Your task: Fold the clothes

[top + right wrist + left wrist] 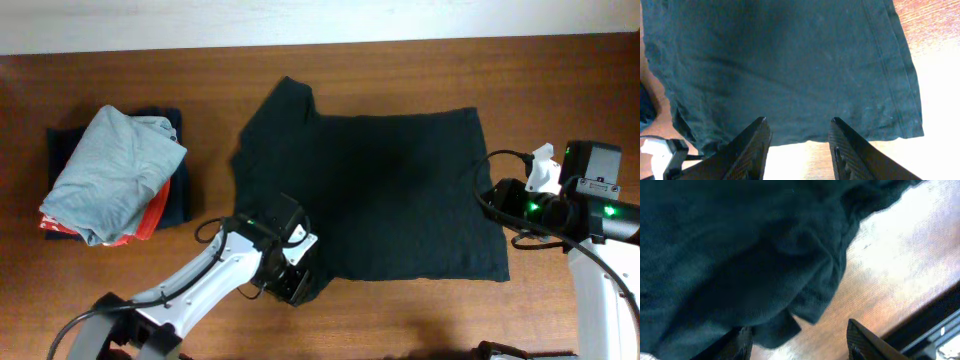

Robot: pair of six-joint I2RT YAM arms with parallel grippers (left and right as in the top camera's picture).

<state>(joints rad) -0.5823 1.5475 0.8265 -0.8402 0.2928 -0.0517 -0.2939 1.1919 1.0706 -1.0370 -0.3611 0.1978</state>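
Between the fingers [862, 341] of your left claw [799, 330] sits a rumpled lobe of the black T-shirt [740, 255]. The two fingers stand wide apart, one partly hidden by the cloth and the other bare over the wooden table [900, 270]. Nothing is pinched. Ahead of that claw, fabric bunched into soft folds fills most of the wrist view. From overhead you see this claw at the shirt's near sleeve, on the corner closest to the robot. From there the body of the shirt spreads flat away from it, toward the far side of the table and toward your right claw [798, 122].

Your right claw is spread too, with only the shirt's edge and bare table showing in the gap between its fingers. One edge of the shirt runs straight across just ahead of it. The fingertips overlap that edge in the wrist view, but they do not touch the cloth. A stitched border runs along the shirt's side toward the right of that view. Beyond the claw the fabric lies smooth.

Well off to the outer side of your left claw, apart from the shirt, a light grey-blue garment [110, 170] is heaped on an orange-red folded garment [152, 215] and a navy folded garment [170, 118].
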